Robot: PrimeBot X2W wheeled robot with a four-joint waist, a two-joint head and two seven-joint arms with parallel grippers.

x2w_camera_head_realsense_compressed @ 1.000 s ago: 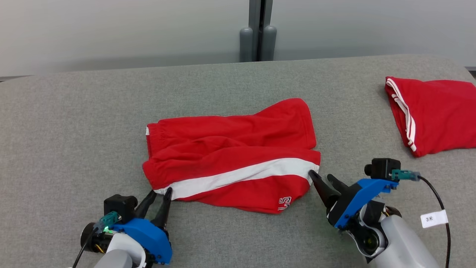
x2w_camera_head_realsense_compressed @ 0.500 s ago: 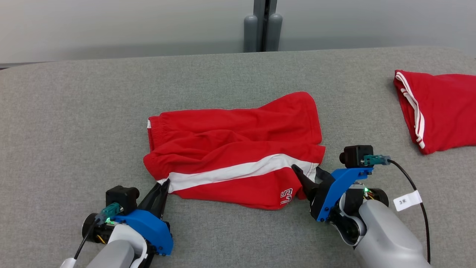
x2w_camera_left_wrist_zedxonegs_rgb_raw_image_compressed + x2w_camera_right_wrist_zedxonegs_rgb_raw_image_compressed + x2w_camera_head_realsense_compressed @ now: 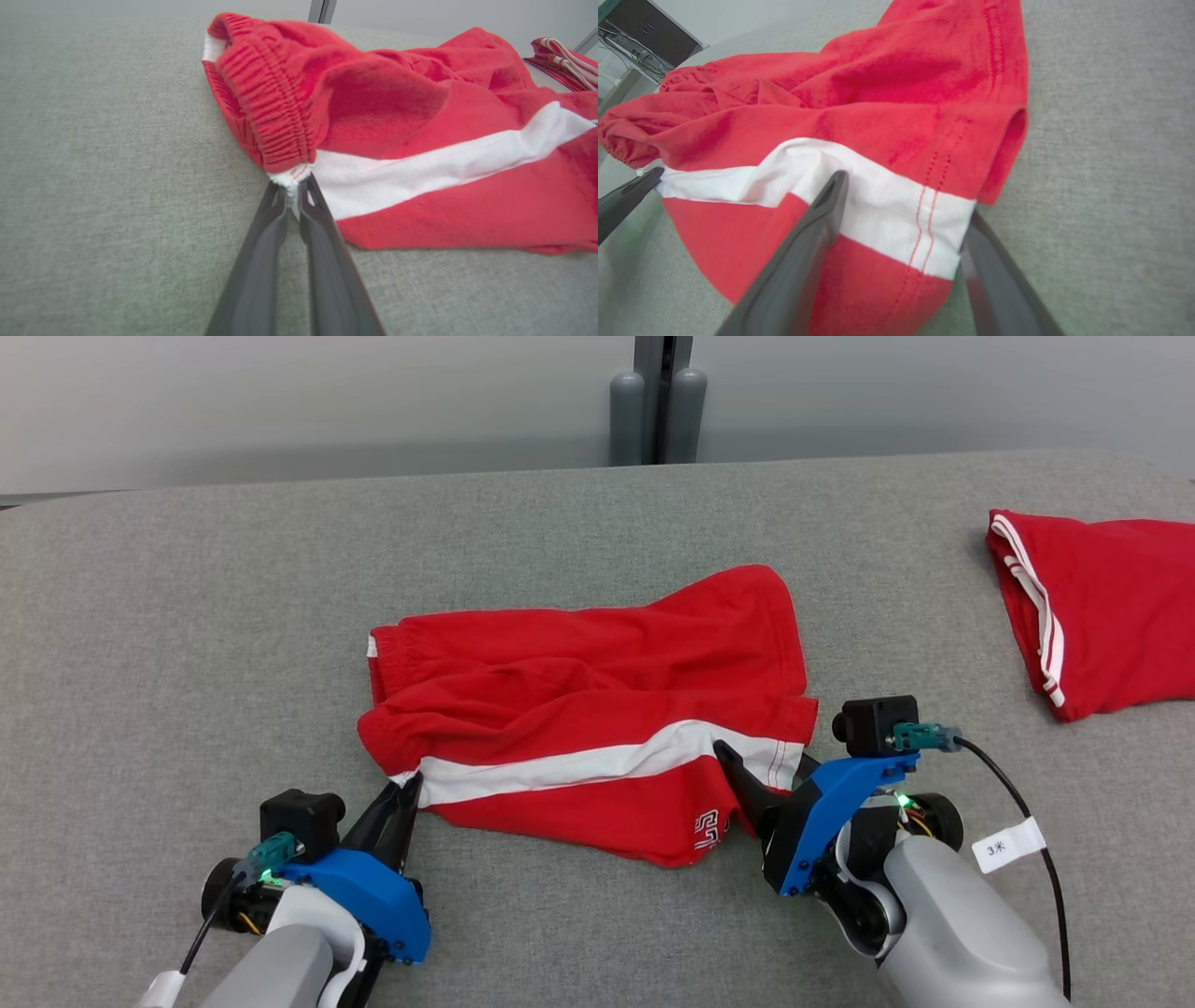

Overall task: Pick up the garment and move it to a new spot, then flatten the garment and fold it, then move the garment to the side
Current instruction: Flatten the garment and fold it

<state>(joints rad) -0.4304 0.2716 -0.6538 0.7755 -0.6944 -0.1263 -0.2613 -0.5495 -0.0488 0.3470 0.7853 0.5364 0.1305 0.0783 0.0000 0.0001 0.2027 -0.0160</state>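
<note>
The left gripper is pinched tight on the shorts corner. The right gripper is wide apart around the other end

Location: a lab or test room. Indicators: a wide work table covered in grey felt, a bare pale wall behind it, two grey posts, and a dark equipment box with loose cables.

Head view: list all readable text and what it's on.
"3米", as far as it reads: on the white paper tag on the black cable.
White printed letters near the hem of the red cotton shorts with a white stripe: creased, unreadable.
</note>
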